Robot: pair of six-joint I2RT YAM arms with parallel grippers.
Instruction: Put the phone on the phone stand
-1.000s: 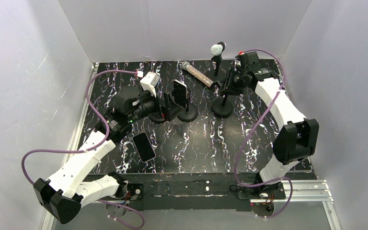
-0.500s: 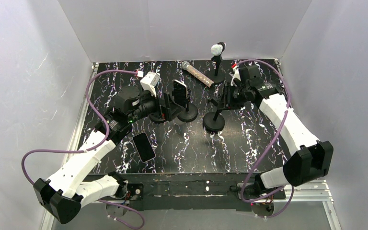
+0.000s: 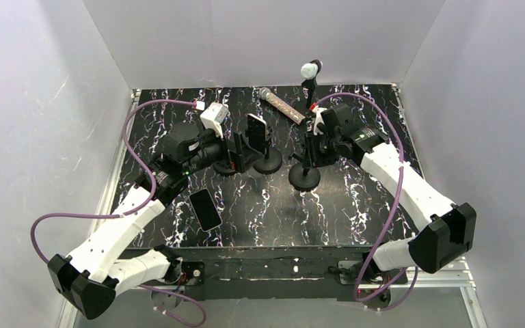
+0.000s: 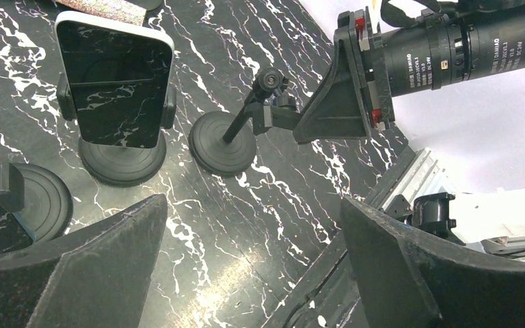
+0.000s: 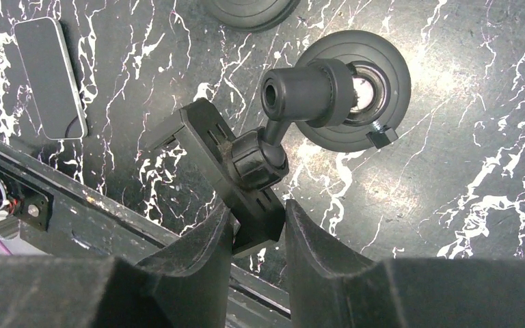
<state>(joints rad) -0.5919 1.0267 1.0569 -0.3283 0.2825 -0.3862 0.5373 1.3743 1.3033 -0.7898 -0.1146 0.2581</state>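
Left arm (image 3: 119,229): comes in from the near left corner
Phone (image 3: 205,209): lies flat on the dark tabletop (image 3: 355,198), close by the left arm, on no stand, and nothing is touching it
Left jaws: wide apart with nothing between them, just beside the other phone
Other phone (image 3: 256,132): has a white edge and stands up in its own holder (a round foot sits under it)
Microphone (image 3: 281,104): lies on its side near the back
Phone stand (image 3: 305,176): empty, its round foot is on the tabletop, its thin stalk leans, and it is well apart from the flat phone
Right jaws: clamped on the clip at the top of the phone stand, one on each side
Right arm (image 3: 410,184): comes in from the near right corner
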